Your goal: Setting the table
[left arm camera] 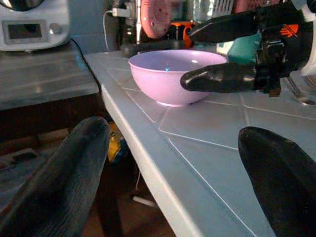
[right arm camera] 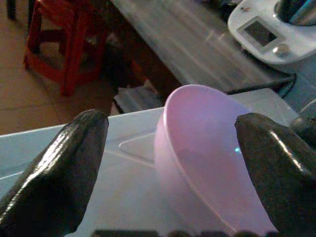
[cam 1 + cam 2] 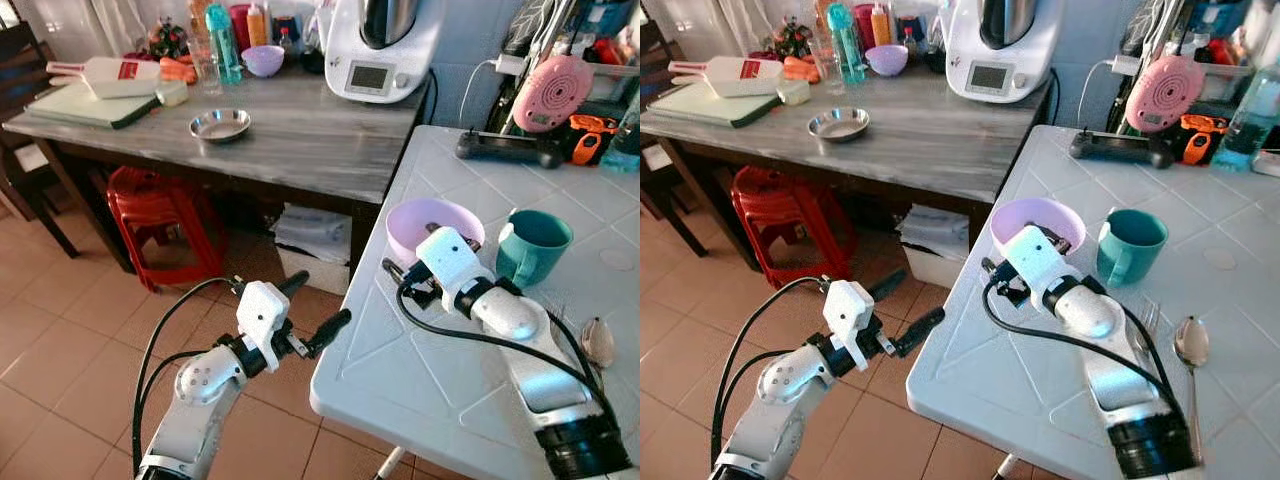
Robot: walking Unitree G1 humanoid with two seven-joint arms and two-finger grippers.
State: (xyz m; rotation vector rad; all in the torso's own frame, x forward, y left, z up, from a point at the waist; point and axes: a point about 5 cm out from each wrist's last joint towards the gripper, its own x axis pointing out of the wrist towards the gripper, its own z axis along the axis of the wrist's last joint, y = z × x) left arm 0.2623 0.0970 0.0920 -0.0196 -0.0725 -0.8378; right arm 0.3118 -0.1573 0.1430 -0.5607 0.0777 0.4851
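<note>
A pink bowl (image 3: 410, 225) stands near the left edge of the white table (image 3: 400, 380). My right gripper (image 3: 415, 250) is open, with one black finger outside the bowl's near wall and the other over its rim. The right wrist view has the bowl (image 2: 207, 143) between the two spread fingers (image 2: 59, 168). A teal mug (image 3: 533, 247) stands just right of the bowl. A spoon (image 3: 598, 340) and a fork (image 3: 1145, 320) lie further right, partly behind my right arm. My left gripper (image 3: 326, 297) is open and holds nothing, hanging over the floor just off the table's left edge.
A wooden counter (image 3: 300, 140) at the back carries a steel dish (image 3: 220, 124), a white kitchen machine (image 3: 375, 50) and bottles. A red stool (image 3: 150, 210) stands under it. A black controller (image 3: 505, 148) lies at the white table's far end.
</note>
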